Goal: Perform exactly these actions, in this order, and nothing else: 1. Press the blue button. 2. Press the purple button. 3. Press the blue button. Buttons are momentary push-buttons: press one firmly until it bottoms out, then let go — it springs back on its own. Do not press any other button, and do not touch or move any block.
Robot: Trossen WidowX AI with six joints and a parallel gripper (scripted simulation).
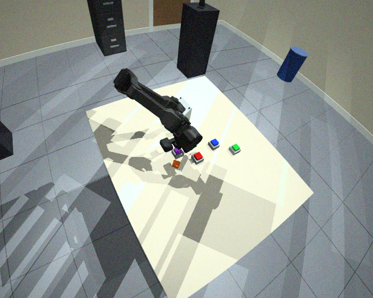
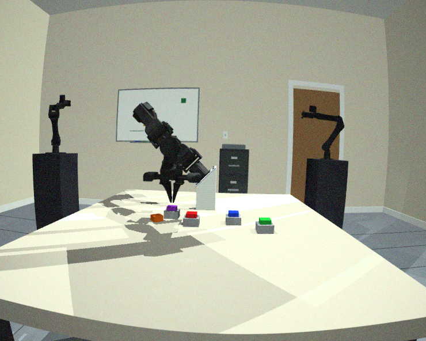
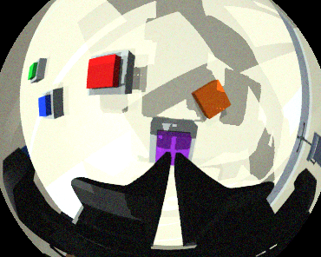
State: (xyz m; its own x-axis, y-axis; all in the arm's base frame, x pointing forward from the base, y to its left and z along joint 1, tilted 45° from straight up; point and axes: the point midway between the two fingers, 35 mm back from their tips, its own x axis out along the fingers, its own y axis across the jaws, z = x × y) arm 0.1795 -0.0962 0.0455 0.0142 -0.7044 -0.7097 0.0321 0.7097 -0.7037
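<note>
Purple square push-button (image 2: 171,208) sits right under black pincer (image 2: 171,201), tips shut & empty: go straight down, avoid small orange block (image 2: 156,217) near-left.

Closed gripper (image 2: 171,200) just above purple button (image 2: 171,208), small gap under the tips. Tight at the sides: orange block (image 2: 156,217) just beside, red button (image 2: 191,214) near. Wider gap between blue button (image 2: 233,213) and green (image 2: 265,220).

office/lab room | whiteboard (image 2: 158,114) on beige wall | filing cabinet (image 2: 233,170) | wooden door (image 2: 315,144) | tiled floor (image 1: 340,208) | camera arms on black pedestals (image 2: 54,186) | cream table (image 2: 213,279)
</note>
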